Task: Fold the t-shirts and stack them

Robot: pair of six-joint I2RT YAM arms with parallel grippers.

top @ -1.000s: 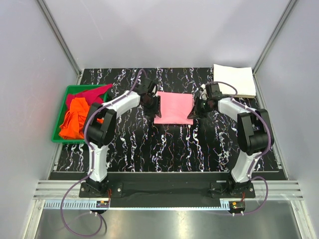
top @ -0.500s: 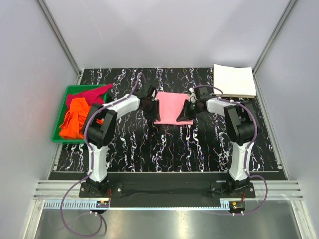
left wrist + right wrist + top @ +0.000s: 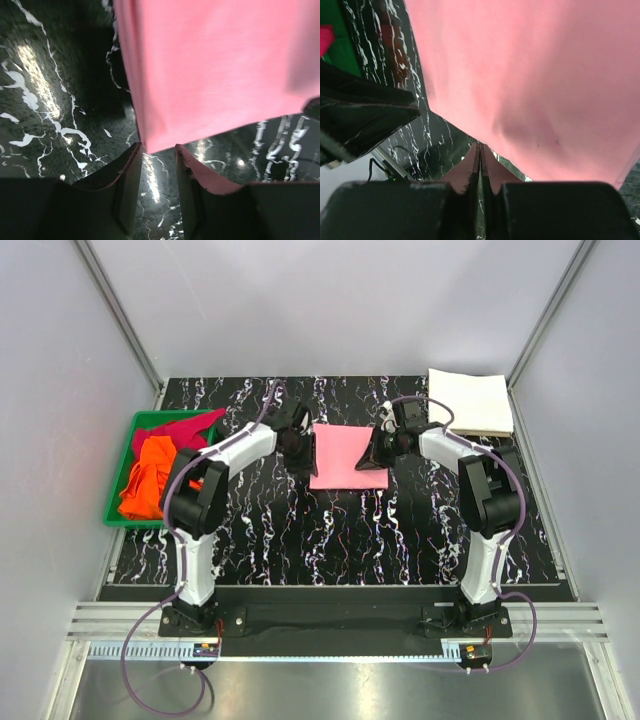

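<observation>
A light pink t-shirt [image 3: 342, 455], folded into a rectangle, lies flat on the black marbled table [image 3: 330, 530]. My left gripper [image 3: 303, 450] is at its left edge and open; in the left wrist view its tips [image 3: 158, 150] stand just short of a corner of the pink shirt [image 3: 215, 65]. My right gripper [image 3: 377, 452] is at the shirt's right edge; its jaws [image 3: 480, 147] are shut, with the tips just above the pink cloth. No cloth shows between them. A folded white t-shirt [image 3: 470, 402] lies at the back right. Orange [image 3: 150, 478] and magenta-red [image 3: 185, 427] shirts lie crumpled in the tray.
The green plastic tray [image 3: 118, 470] stands at the table's left edge. Metal frame posts and grey walls close in the back and sides. The table's near half shows only bare marbled surface between the two arm bases.
My right gripper has moved left to the pink shirt's right edge and a little toward the back. My left gripper has shifted slightly to the left. The shirt stays flat.
</observation>
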